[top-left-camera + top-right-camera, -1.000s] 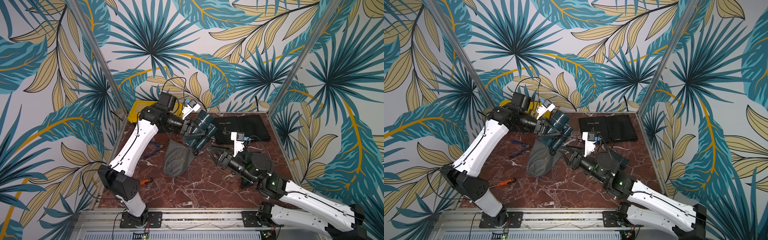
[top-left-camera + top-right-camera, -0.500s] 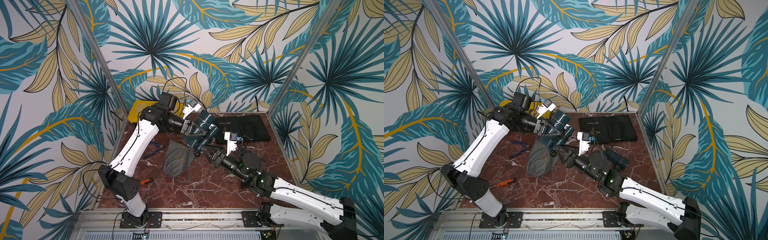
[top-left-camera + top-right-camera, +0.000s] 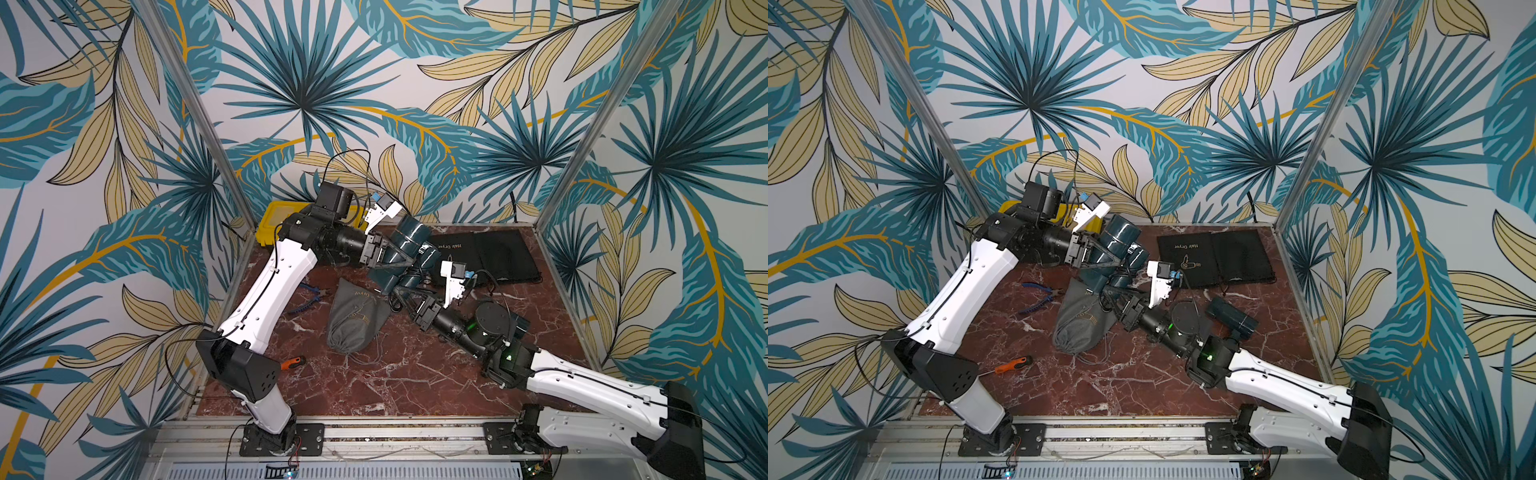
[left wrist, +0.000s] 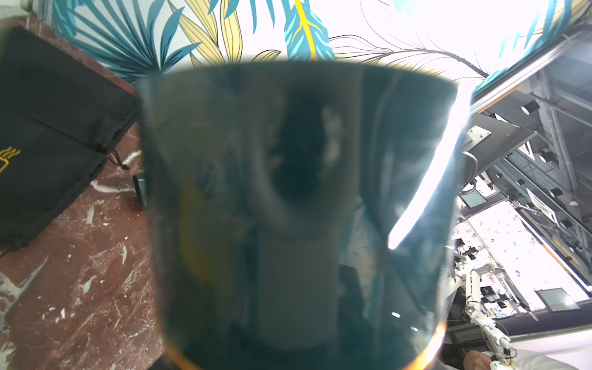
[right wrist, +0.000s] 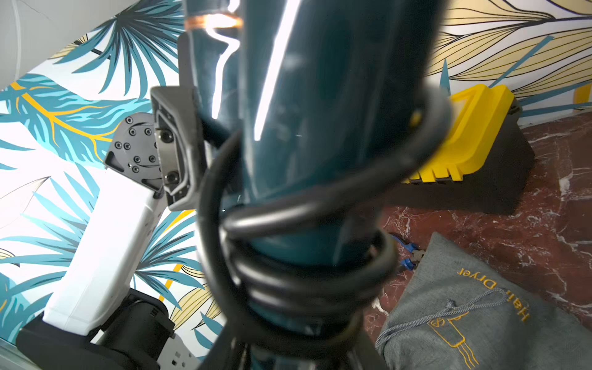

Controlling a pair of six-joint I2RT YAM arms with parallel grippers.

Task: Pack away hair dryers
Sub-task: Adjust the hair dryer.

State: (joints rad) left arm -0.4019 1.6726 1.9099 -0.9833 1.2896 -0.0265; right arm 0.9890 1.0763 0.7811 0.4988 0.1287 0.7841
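We see the left hand (image 3: 398, 257) clenched on the barrel of the dark teal plastic hair dryer (image 3: 409, 235). This dryer hangs tilted in the air above the red marble desk (image 3: 395, 382), close to the far end of the grey cloth drawstring bag (image 3: 357, 320), which lies on the desk w/ gold "Hair Dryer" print. In the left wrist view the barrel (image 4: 288, 208) fills the middle, blurred. The right hand (image 3: 401, 291) reaches the dryer from below, at the handle, where a black cord is coiled round it (image 5: 288, 217). We cannot tell if this hand is already gripping or only around the handle.

A second dark hair dryer (image 3: 1231, 318) lies on the desk just beside the right arm, not held. At the far side lie flat black cloth bags (image 3: 490, 253) and a yellow plastic case (image 3: 270, 224). Blue-handled pliers (image 3: 1038, 297) and an orange-handled screwdriver (image 3: 293, 362) lie near the left arm.
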